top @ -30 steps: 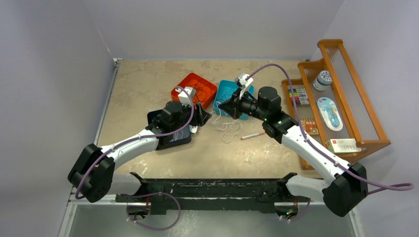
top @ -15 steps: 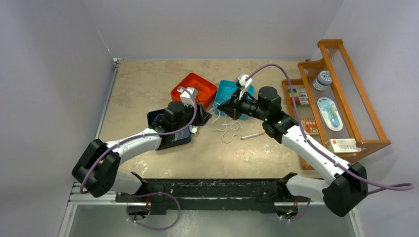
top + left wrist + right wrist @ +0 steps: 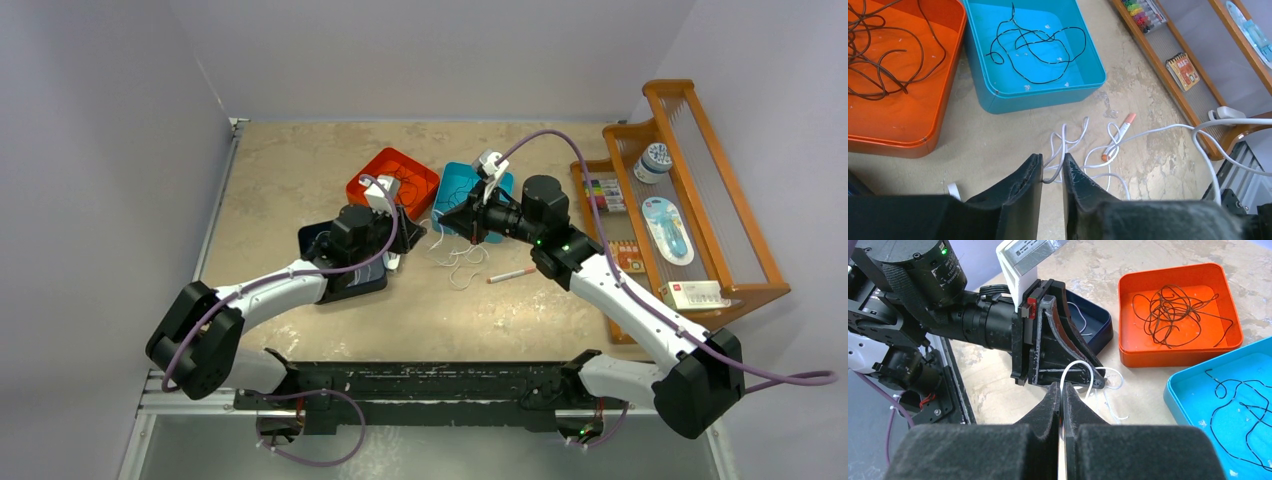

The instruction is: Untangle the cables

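Your left gripper [image 3: 1052, 167] has crept forward and narrowed. Its matte black fingers stand slightly apart, with a strand of the thin white cable [image 3: 1077, 362] between them. Your right gripper [image 3: 1062, 390] is pressed together, pinching a loop of that cable. The loose coils lie on speckled tabletop [image 3: 300, 170] just before the teal tray [image 3: 1048, 97], whose straight wall bounds them.

Left pincer [image 3: 1052, 164] narrowly parted; right pincer [image 3: 1061, 391] pressed together.

The whitish cable [image 3: 1063, 145] loops on the table [image 3: 998, 135], black cable [image 3: 1034, 49] lies in teal tray [image 3: 1048, 96], brown tangle [image 3: 879, 66] in orange tray [image 3: 903, 137].
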`<state>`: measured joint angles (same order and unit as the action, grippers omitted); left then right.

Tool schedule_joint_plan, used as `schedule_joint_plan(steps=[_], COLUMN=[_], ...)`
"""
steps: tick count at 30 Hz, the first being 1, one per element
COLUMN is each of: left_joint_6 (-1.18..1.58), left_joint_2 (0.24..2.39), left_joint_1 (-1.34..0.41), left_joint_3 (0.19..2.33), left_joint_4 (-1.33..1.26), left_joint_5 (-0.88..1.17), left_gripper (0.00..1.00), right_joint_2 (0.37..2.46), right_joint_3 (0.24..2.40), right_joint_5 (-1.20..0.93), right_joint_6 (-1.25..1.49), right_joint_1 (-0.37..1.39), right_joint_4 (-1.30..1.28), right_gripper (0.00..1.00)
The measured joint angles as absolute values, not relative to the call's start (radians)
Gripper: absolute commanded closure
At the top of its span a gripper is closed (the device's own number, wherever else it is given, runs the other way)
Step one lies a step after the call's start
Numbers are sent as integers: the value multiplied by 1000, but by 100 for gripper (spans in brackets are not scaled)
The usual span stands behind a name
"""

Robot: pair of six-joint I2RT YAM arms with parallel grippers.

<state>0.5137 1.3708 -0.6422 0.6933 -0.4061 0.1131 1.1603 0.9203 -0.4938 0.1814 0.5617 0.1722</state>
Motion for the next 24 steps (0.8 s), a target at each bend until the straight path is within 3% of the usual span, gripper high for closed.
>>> schedule_joint_plan(steps=[6, 11, 17, 24], left_joint_6=[515, 516, 510, 480], left_joint_2=[1371, 1364, 1294, 1187], left_joint_1=[-642, -642, -642, -642], left_joint_3=[693, 703, 774, 896], left_joint_4=[-411, -365, -221, -87], left_joint_5=[113, 64, -37, -162], left_gripper=[100, 100, 100, 100], right_joint_2=[1160, 1160, 1135, 1059], right_joint_3=[920, 920, 905, 881], right_joint_5=[-492, -449, -254, -104], right_joint_6=[177, 174, 199, 211], right_joint_1=[562, 562, 562, 562], right_joint_4=[171, 154, 97, 74], right_gripper=[100, 100, 100, 93])
